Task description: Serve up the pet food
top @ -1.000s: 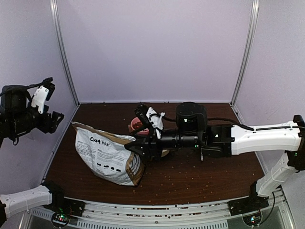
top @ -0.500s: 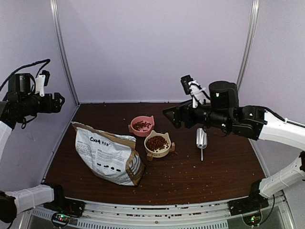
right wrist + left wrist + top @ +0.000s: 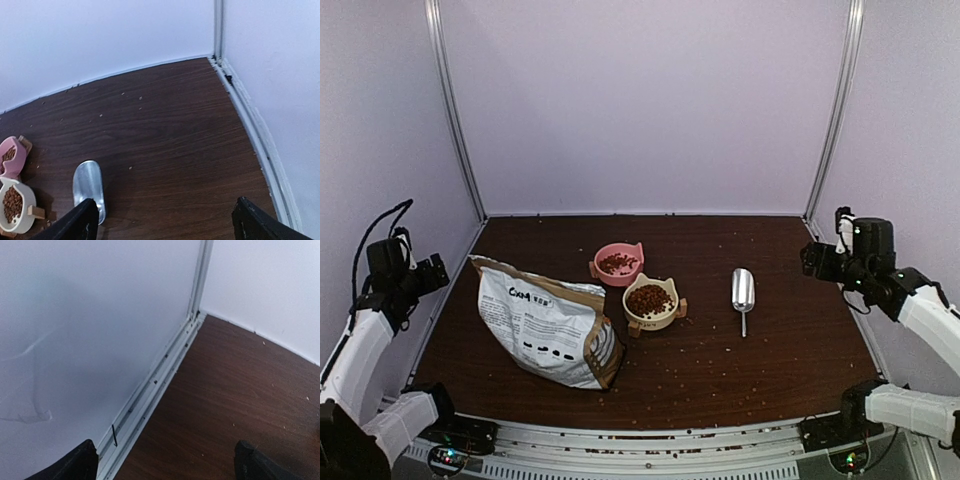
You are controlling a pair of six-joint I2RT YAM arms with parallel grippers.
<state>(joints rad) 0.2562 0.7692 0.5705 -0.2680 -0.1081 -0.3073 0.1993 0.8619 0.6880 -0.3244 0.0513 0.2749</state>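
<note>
the pet food is found in the pink bowl and cream bowl near the bench's middle, the scoop is laid toward the right edge, the left gripper and right gripper are held wide and empty, so serving is judged done.

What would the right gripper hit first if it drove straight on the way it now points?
Most likely the bare table, just right of the scoop. The right gripper is open with only wood showing ahead, though depth is unclear.
</note>
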